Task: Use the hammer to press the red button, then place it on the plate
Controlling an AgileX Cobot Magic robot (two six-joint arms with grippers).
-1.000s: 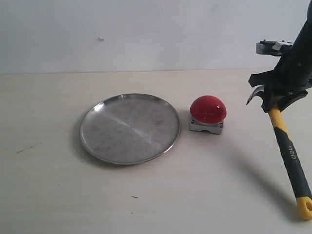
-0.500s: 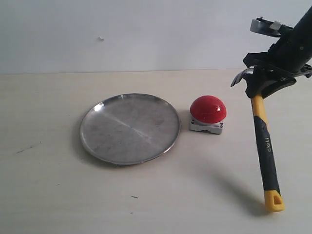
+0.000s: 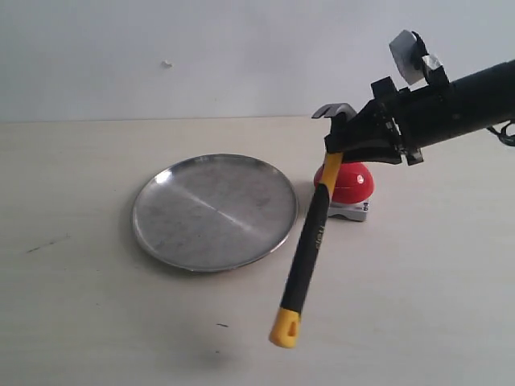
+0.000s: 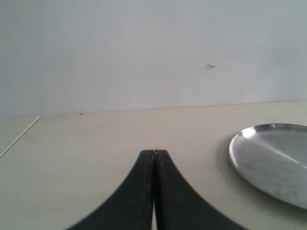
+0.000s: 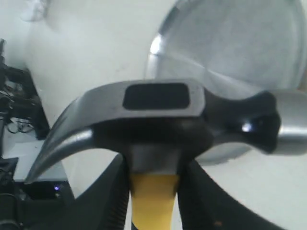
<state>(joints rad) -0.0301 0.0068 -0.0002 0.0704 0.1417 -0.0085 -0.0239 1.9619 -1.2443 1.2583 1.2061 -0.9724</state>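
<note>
Hammer (image 3: 312, 241) hangs in the air, head up, with its handle slanting down across the front of the red button (image 3: 354, 183). In the exterior view the yellow neck covers the edge of the dome; whether the two touch cannot be told. The dark head and its claw sit above the button. The yellow loop at the handle's end hangs clear of the table (image 3: 88, 322), nearer the camera than the button and toward the plate's side of it.

The right gripper (image 3: 348, 143) holds the hammer just under the head, reaching in over the button. In the right wrist view its jaws stand on either side of the yellow neck, clamped on it, with the steel head lying across above them.

The plate (image 3: 161, 233) lies flat on the table just beside the button, not touching its grey base.

The left gripper (image 4: 153, 160) is over the table, its jaws pressed together with nothing between them and the plate well off to the right of its tips.
</note>
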